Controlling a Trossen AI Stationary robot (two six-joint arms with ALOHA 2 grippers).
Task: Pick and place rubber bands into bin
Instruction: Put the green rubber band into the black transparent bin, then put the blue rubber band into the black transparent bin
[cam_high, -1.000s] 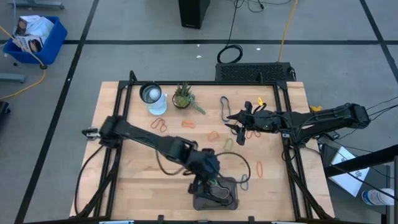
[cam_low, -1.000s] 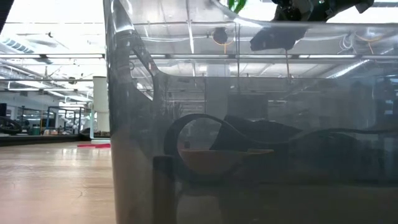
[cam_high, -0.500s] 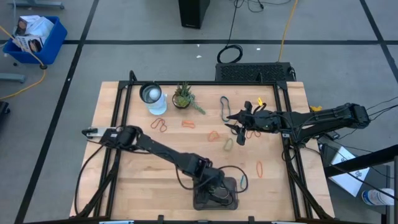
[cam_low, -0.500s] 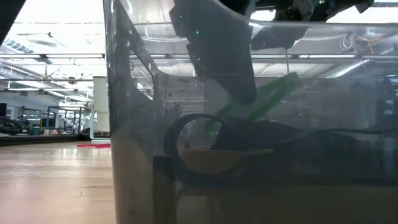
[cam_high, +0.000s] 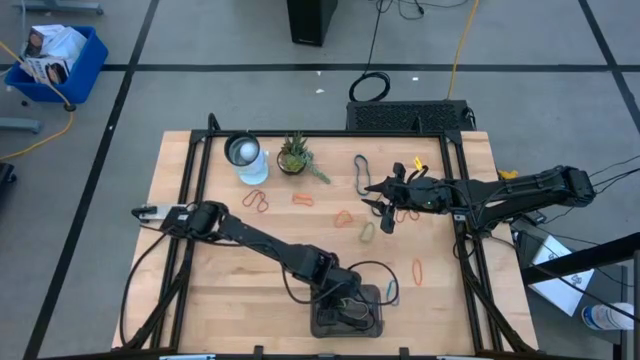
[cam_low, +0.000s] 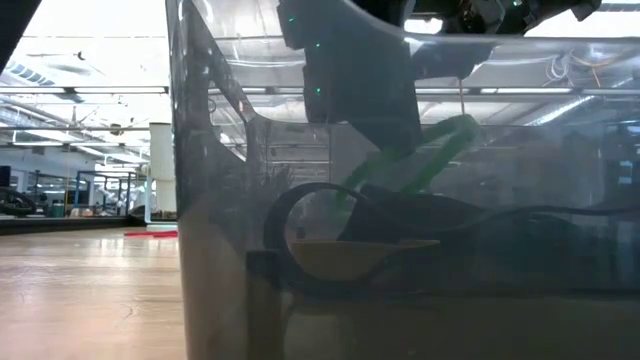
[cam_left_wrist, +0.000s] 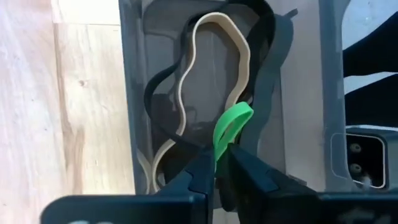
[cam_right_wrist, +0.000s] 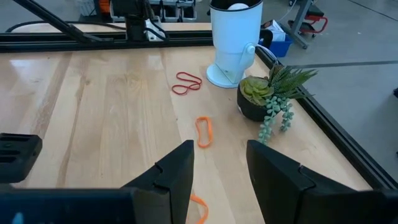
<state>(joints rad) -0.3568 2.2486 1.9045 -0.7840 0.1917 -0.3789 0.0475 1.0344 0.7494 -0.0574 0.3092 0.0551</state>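
The bin, a dark grey tray, sits at the table's near edge; black bands and a tan band lie in it. My left gripper is inside the bin, just starting to open on a green rubber band, as the low view also shows. My right gripper hovers open and empty over the table's right middle. Loose bands lie flat on the table: red, orange, orange, orange, orange, black, olive, light blue. My left gripper still has the green band between its two fingertips near one end of the flattened loop, both strands together. The fingers come from above, pointing down into the bin. The rest of the loop sticks out past the fingertips, slanting over the black bands.
A white cup and a small potted plant stand at the table's far left-middle; the right wrist view shows them too, the cup and the plant. Black rails run along the table's sides.
My left gripper has come down toward the near edge into the bin, carrying the green band with it. The band has dropped from above the bin's wall to just over the black bands inside. The gripper has just started to open on it.
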